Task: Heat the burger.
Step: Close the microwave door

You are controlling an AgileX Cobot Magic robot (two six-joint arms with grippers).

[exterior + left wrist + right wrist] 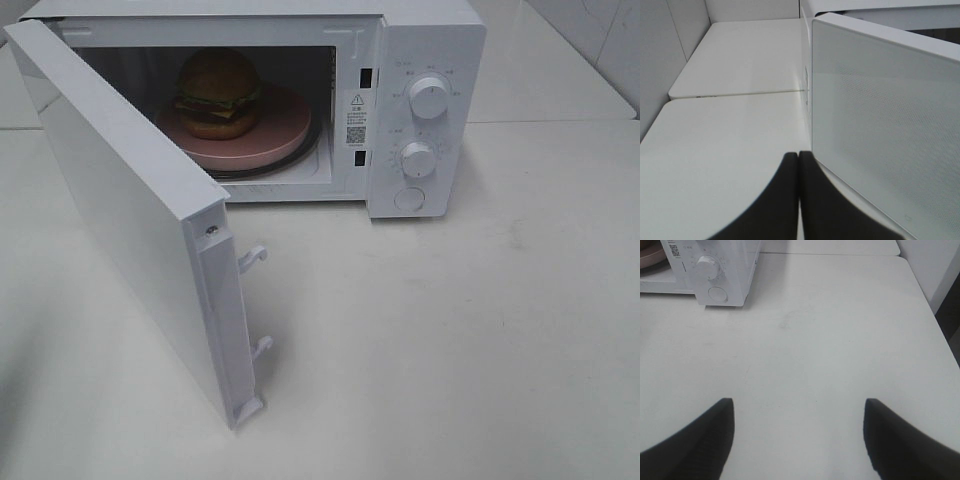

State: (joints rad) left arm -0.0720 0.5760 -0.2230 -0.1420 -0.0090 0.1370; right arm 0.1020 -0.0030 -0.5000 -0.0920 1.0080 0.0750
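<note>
I'm seeing the glossy brown-bunned burger (219, 92) sitting on a round pink plate (275, 140) inside the white microwave (430, 40), upper left of frame. Its door (120, 200) is standing open toward lower left; my left hand (799, 165), pressed together, is hovering beside its outer face, nearer than my gaping right hand (799, 405).

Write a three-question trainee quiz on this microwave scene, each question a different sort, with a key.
1. True or false: the microwave door is shut.
2. The burger sits on: A) a pink plate inside the microwave; B) a metal tray; C) a napkin.
3. Fill in: the right gripper is open; the left gripper is ____.

Key: 1 false; 2 A; 3 shut.
</note>
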